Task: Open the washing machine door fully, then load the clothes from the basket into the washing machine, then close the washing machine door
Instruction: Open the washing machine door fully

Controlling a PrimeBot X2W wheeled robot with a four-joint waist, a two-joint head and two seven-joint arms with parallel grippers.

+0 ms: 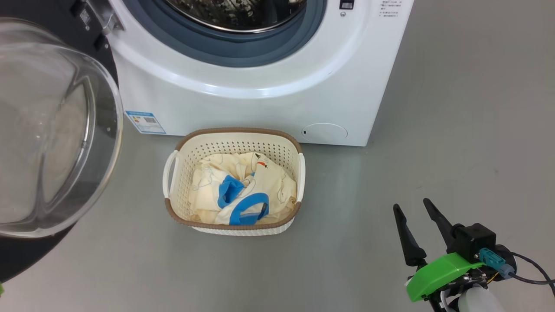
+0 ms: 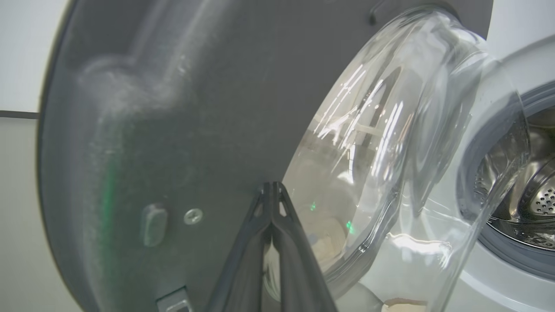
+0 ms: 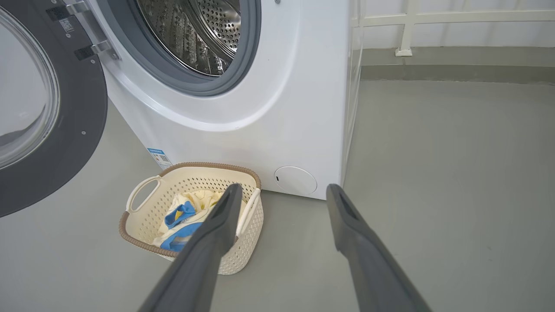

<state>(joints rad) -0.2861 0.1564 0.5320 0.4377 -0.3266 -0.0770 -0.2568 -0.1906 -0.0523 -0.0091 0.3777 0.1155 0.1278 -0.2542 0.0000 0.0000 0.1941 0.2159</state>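
Left wrist view, door point(image 2: 173, 108) beyond closed fingers point(image 2: 247, 253)

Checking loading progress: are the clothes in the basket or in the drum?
In the basket. The clothes lie bunched inside it, on the floor before the washing machine.

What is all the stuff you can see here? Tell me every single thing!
Washing machine: one, white, at the back, standing on the floor.
Washing machine door: one, black rim with clear glass bowl, open on the left.
Drum: one, shiny steel, inside the machine.
Seal: one, grey-blue, around the opening.
Label: one, blue, low on the machine's front.
Round flap: one, white, low on the front.
Basket: one, cream with brown rim, on the floor before the machine.
Clothes: a heap, cream-yellow with blue trim, in the basket.
Floor: grey.
Left jaws: dark, shut, by the door's inner face.
Right jaws: dark, open, empty, lower right.
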